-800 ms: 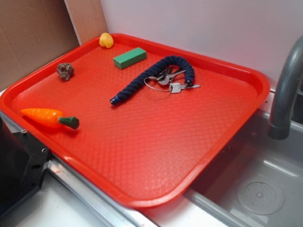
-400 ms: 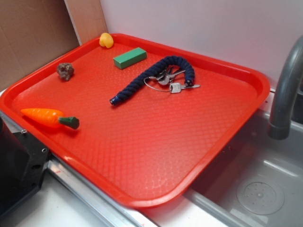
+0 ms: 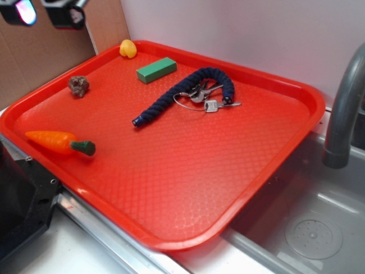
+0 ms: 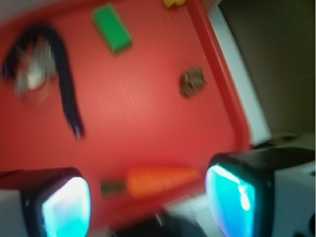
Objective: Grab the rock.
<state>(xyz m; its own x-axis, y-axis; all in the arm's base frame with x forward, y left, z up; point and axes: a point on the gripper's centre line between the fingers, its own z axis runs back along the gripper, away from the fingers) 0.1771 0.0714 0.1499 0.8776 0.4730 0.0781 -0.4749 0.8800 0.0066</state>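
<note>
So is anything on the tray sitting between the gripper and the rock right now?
Nothing visible does. The gripper hangs open high above the tray's left side, and the rock sits alone near the left rim, apart from the carrot and green block.

Lumpy grey-brown rock (image 3: pixel 78 85) (image 4: pixel 192 82), seemingly free, near tray's (image 3: pixel 188 240) rim

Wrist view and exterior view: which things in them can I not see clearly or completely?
- Gripper: cut off by the top edge in the exterior view.
- Rock: motion blur in the wrist view hides its surface.
- Keys: smeared to a pale patch in the wrist view.
- Yellow toy: cut by the top edge in the wrist view.
- Faucet: cut by the right edge in the exterior view.
</note>
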